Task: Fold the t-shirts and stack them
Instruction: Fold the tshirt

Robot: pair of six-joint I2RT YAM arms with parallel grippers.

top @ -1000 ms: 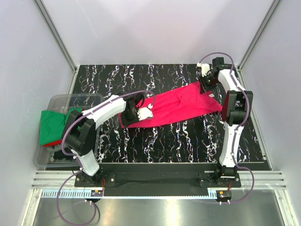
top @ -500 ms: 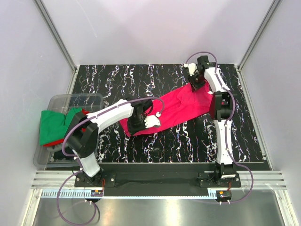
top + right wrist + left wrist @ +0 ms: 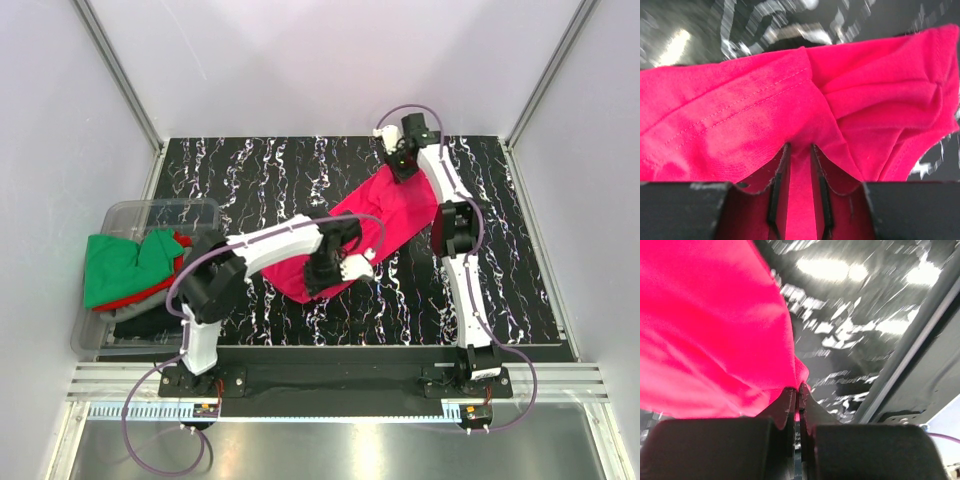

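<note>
The crimson t-shirt [image 3: 385, 215] lies stretched diagonally across the black marbled table [image 3: 250, 170], its near-left end pinched in the tightly closed jaws of the left gripper [image 3: 798, 390], its far end clamped in the narrow jaws of the right gripper [image 3: 799, 150], while the green t-shirt [image 3: 115, 265] sits in the clear bin [image 3: 150, 208] at left.
</note>
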